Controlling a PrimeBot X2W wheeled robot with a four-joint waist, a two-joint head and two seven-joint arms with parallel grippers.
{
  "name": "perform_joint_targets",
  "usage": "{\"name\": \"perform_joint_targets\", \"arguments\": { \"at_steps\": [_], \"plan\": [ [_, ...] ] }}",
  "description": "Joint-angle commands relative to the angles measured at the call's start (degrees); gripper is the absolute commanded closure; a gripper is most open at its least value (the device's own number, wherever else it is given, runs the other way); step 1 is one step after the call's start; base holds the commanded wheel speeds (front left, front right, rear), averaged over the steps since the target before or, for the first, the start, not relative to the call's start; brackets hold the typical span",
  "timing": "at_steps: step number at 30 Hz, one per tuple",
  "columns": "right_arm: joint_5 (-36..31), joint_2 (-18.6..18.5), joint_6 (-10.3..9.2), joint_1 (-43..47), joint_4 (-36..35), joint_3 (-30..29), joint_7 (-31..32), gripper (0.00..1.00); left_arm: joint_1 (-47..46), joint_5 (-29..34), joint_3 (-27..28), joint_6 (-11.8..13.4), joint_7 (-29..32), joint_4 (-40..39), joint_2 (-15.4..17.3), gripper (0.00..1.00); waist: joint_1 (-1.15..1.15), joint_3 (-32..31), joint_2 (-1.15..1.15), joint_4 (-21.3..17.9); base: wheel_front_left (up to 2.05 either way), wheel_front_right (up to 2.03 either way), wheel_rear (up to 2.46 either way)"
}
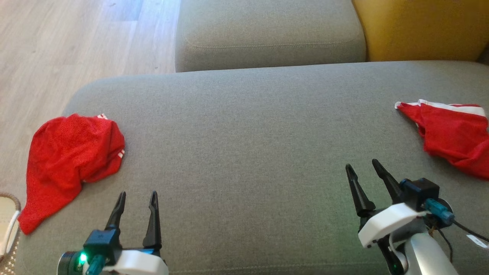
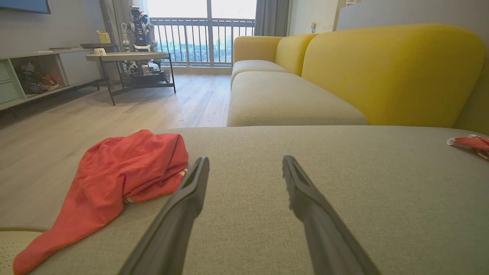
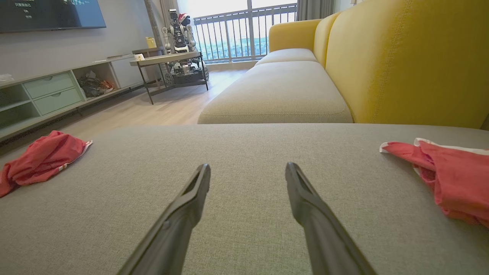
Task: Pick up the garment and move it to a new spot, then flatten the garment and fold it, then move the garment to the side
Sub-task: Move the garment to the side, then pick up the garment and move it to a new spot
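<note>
Fingers (image 1: 153, 221) on both our grippers stand spread as wide as they go and have hold of nothing. Our left gripper (image 1: 138, 194) hovers over the near edge of the grey seat cushion (image 1: 244, 126), and our right gripper (image 1: 361, 164) does the same a little farther in. In each wrist view we see only grey fabric between the two dark prongs. Whether any fingertip brushes the cushion we cannot tell. Two pieces of red cloth lie on the cushion, well apart from each other. The left red garment (image 1: 72, 152) is a bunched heap at the cushion's left end, with a bit of white stripe showing at its edge. Its lower tail droops over the side toward the wooden floor (image 1: 57, 46). The right red garment (image 1: 454, 133) is crumpled at the right end, with a white band along its upper edge, and runs past the border of the head view. Each lies near the gripper on its own side but touches neither. We cannot say from this which one the task means. Neither lies flat or tidily folded, so we judge that no step shows as done. The pick-up, the carry to a new spot, the flattening, the fold and the final move to the side all look to be ahead of us. The broad stretch of cushion between the two heaps seems the natural place to spread one out.
</note>
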Motion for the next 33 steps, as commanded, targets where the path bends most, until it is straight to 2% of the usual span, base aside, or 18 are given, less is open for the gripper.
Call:
{"name": "perform_joint_targets", "arguments": {
  "at_steps": [1,5,16,23,33],
  "plan": [
    [0.43,0.21,-0.02,-1.26,-2.05,1.46,-0.52,0.00,-1.97,0.66,2.13,-0.37,-0.29,-2.18,-0.27,0.00,0.01,-0.12,0.00,0.11,0.00,0.00,0.00],
    [1.21,0.21,-0.02,-1.26,-1.75,1.41,-0.52,0.00,-2.09,2.61,1.71,-0.86,-0.29,-1.91,-0.36,0.00,0.01,-0.18,0.00,0.18,0.00,0.00,0.00],
    [1.92,0.21,-0.02,-1.30,-1.34,1.32,-0.52,0.00,-2.07,2.93,2.11,-1.33,-0.29,-1.67,-0.51,0.00,0.01,-0.19,0.00,1.88,0.00,0.00,0.00],
    [3.06,0.21,-0.02,-0.58,-1.83,2.20,-0.52,0.00,-2.16,3.50,3.13,-1.43,-0.29,-2.60,-0.52,0.00,0.01,-0.93,0.00,6.98,0.00,0.00,0.00],
    [6.10,0.21,-0.02,0.70,-2.20,6.00,-0.52,0.00,-0.71,4.09,5.40,-1.77,-0.29,-3.78,0.58,0.00,0.01,-2.44,0.00,17.20,0.00,0.00,0.00]
  ]
}}
